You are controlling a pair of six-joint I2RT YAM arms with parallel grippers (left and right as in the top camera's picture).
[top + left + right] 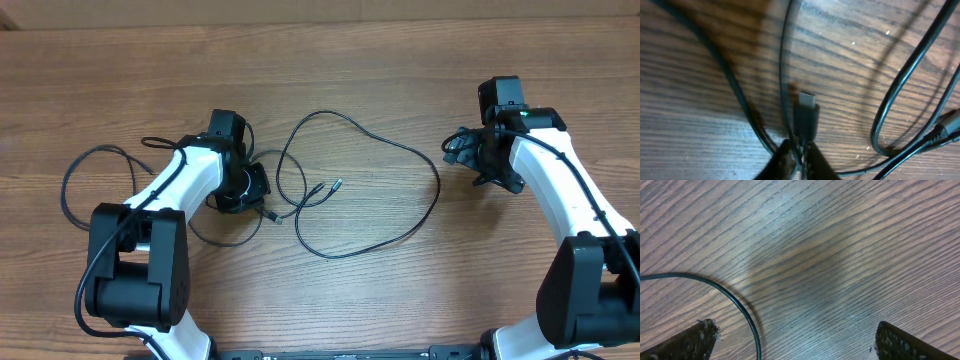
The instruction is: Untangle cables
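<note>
The cables (pixel 437 185) lay in loose black loops on the wooden table (pixel 400 50), spread between the two arms, with more loops out past the left arm's far side

The left gripper (pixel 799 152) was low over the wood at the tangled end. Its fingers (pixel 783 162) stood almost together, with one thin cord running up between the tips. Whether they pinched that cord or only flanked it could not be told. Just ahead of the tips a black plug (pixel 806 116) with a pale metal end lay flat on the table, pointing away from the gripper. Other strands curved past on both sides of it, and one bent into a tight loop off to the side

The right gripper (pixel 794 326) hung over the table with its fingers (pixel 690 340) spread wide and nothing between them. One strand of cable curved across the wood under the gap, close to one finger and well clear of the other
</note>
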